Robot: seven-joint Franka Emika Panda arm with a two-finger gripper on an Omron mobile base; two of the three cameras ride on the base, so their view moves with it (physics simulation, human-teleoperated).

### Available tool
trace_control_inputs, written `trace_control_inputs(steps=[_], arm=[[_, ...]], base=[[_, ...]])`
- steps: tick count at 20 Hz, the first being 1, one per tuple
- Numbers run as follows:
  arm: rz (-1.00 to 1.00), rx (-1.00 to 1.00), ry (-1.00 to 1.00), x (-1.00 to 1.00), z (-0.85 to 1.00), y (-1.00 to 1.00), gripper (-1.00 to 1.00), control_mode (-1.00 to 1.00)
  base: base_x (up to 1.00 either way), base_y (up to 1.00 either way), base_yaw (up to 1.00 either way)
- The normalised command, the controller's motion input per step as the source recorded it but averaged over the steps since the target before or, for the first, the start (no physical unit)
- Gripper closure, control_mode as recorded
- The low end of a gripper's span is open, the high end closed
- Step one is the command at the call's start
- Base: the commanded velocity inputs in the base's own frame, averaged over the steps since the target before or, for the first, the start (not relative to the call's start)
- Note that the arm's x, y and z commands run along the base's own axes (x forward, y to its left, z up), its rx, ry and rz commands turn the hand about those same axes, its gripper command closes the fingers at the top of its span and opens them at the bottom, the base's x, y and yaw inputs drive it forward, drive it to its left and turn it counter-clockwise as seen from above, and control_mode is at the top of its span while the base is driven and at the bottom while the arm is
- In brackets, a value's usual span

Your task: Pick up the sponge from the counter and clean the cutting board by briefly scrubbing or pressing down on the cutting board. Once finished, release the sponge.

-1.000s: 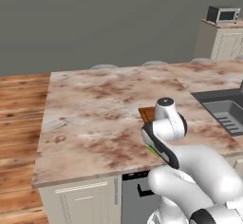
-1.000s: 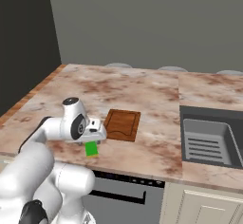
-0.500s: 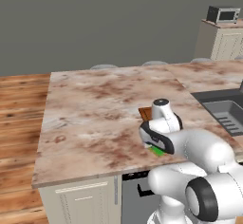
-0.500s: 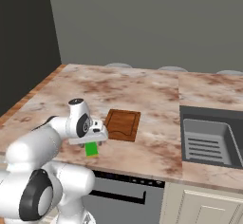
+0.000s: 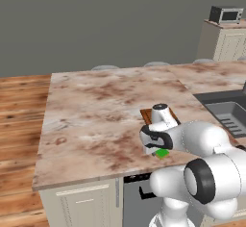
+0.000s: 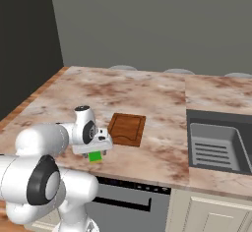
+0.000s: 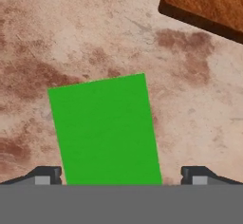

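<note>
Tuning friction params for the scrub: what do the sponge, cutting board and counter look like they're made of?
Sponge: flat bright green block, matte, no visible pores; likely foam, but the render leaves that open.
Cutting board: reddish-brown wood, grain-like mottling, darker groove inside the rim, low sheen.
Counter: beige-pink slab with brown mottled patches, stone-look, smooth; real stone or laminate can't be told.

Sponge (image 7: 107,130) near cutting board (image 7: 209,2)

Sponge (image 7: 107,130), cutting board (image 6: 127,129) on counter (image 5: 91,115)
</note>
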Motion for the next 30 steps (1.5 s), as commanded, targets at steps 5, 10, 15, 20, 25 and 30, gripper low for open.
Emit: trace_control_inputs(steps=[5, 10, 15, 20, 25, 30], arm=[[0.04, 0.00, 0.00, 0.00, -0.23, 0.00, -1.00, -1.00], [0.04, 0.00, 0.00, 0.00, -0.20, 0.01, -1.00, -1.00], [0.03, 0.00, 0.01, 0.00, -0.24, 0.02, 1.00, -1.00], [0.02, -0.04, 0.08, 0.00, -0.24, 0.01, 1.00, -1.00], [0.00, -0.01, 0.01, -0.10, -0.14, 0.00, 1.00, -1.00], [0.00, 0.00, -0.04, -0.21, 0.06, -0.02, 1.00, -1.00]], base=[[0.00, 0.00, 0.00], [0.00, 0.00, 0.00], [0.00, 0.00, 0.00], [0.00, 0.00, 0.00], [0.00, 0.00, 0.00], [0.00, 0.00, 0.00]])
